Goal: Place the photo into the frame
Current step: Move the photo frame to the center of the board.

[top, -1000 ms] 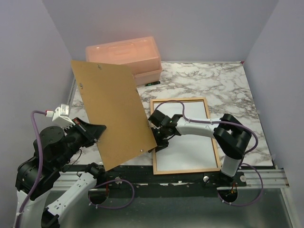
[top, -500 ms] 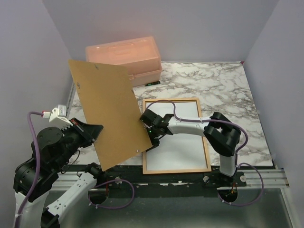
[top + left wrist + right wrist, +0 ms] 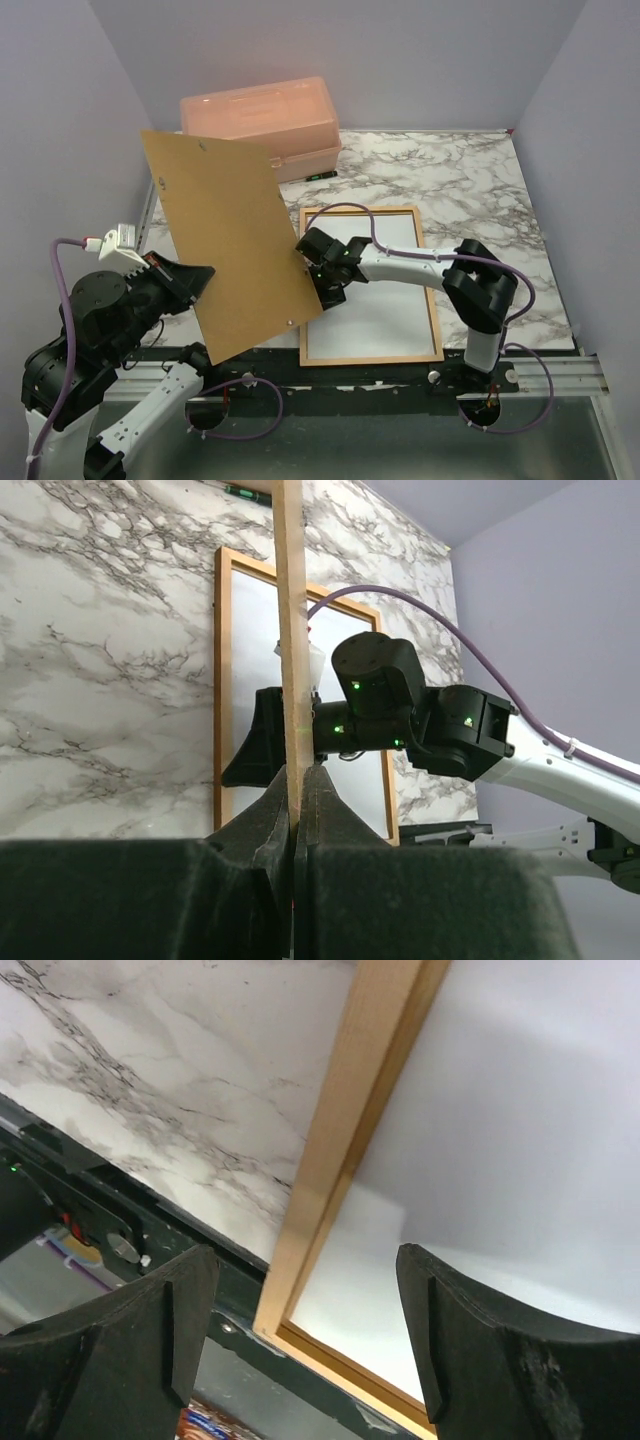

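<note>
Widening right claw — frame shifted left.

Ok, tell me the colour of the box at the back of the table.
The box is pale pink, best seen in the overhead view.

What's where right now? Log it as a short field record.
photo: white side up, lying inside the frame
frame: flat on the table, by its near edge
backing board: held up off the table, tilted
left fingers: shut on the backing board's edge
right fingers: open, either side of the frame's left rail
pink box: back of the table
</note>
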Controlling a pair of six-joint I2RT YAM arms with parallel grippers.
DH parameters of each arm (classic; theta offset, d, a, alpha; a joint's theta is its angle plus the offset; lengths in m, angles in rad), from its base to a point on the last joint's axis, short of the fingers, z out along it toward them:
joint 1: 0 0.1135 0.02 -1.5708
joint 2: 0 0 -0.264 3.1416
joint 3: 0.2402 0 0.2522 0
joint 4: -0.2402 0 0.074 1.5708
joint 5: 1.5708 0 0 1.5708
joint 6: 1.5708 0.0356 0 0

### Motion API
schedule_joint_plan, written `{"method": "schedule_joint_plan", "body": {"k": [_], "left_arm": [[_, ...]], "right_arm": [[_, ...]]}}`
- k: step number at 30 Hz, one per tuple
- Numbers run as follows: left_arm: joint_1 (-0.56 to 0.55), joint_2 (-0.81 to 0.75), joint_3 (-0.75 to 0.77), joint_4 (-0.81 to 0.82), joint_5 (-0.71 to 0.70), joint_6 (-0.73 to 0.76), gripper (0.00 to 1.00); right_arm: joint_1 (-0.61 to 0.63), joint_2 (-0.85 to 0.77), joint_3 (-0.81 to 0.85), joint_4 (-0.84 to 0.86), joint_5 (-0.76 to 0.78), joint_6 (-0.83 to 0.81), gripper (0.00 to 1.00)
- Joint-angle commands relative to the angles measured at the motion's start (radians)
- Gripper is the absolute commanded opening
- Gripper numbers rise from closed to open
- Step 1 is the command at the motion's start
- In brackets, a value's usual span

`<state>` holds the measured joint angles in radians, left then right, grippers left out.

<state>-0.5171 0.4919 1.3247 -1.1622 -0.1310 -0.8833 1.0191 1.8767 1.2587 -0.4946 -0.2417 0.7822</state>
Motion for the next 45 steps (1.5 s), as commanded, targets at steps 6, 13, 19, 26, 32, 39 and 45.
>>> {"method": "schedule_joint_plan", "body": {"k": [6,13,19,26,32,39,45], "left_arm": [[0.000,-0.022,0.043,0.060,-0.021,-0.004,0.00],[0.000,-0.013,0.049,0.064,-0.007,-0.013,0.00],[0.000,-0.011,0.002,0.073,-0.002,-0.021,0.00],[0.000,0.033,-0.027,0.101,0.043,-0.009,0.00],[0.000,0.048,-0.102,0.179,0.110,-0.001,0.00],[0.000,0.112,-0.160,0.209,0.161,0.001,0.00],[0.008,0.123,-0.210,0.253,0.193,0.005,0.00]], "right_arm": [[-0.128,-0.167,-0.080,-0.130,0.117,-0.104,0.81],[-0.356,-0.294,-0.217,-0.191,0.236,-0.171,0.81],[-0.566,-0.412,-0.287,-0.213,0.307,-0.223,0.91],[-0.778,-0.404,-0.298,-0.211,0.306,-0.303,0.98],[-0.794,-0.322,-0.333,-0.153,0.162,-0.309,0.98],[-0.794,-0.319,-0.373,-0.099,0.033,-0.302,0.97],[-0.794,-0.308,-0.403,-0.064,-0.044,-0.288,0.95]]}}
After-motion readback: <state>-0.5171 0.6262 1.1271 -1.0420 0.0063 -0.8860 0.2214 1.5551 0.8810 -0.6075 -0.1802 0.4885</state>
